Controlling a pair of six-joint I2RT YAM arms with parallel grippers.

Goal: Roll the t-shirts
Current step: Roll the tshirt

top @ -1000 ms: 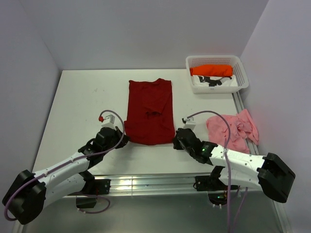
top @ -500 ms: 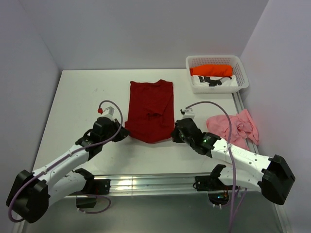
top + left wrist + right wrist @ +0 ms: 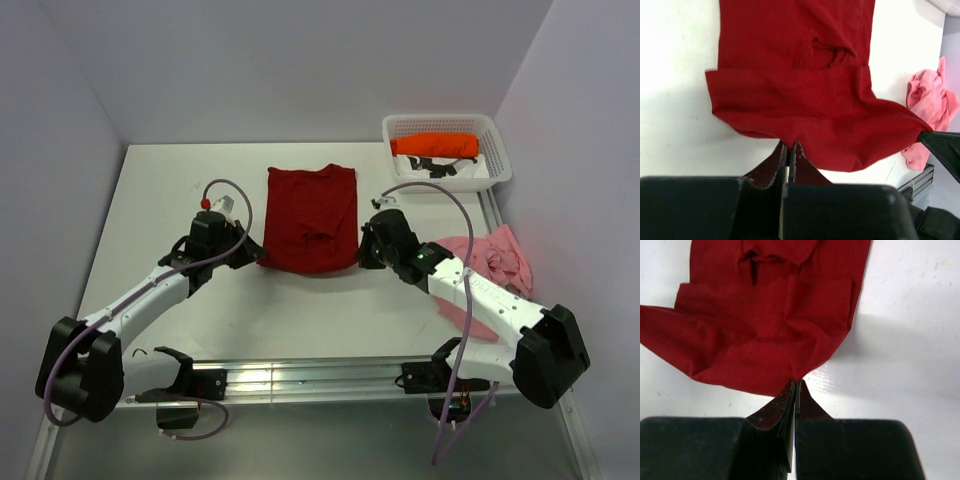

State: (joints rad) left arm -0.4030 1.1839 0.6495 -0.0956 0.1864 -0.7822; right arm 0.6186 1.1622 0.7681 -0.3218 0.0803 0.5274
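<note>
The dark red t-shirt (image 3: pixel 310 210) lies in the middle of the white table, its near part lifted and doubled back over itself. My left gripper (image 3: pixel 256 255) is shut on its near left hem corner (image 3: pixel 788 145). At the near right corner, my right gripper (image 3: pixel 362 258) is shut on the hem as well (image 3: pixel 796 382). In both wrist views the red cloth (image 3: pixel 790 100) (image 3: pixel 765 330) fans out from the pinched tips. The pale pink t-shirt (image 3: pixel 495 265) lies crumpled at the right edge, partly under the right arm. The bright orange t-shirt (image 3: pixel 435 145) is bundled in the basket.
The white lattice basket (image 3: pixel 440 120) stands at the far right corner, with white and black items under the orange shirt. An aluminium rail (image 3: pixel 300 375) runs along the near table edge. Grey walls close in the back and both sides.
Both grippers have moved away from the arm bases, carrying the red shirt's near hem with them. The shirt now looks shorter, its near part folded over.
</note>
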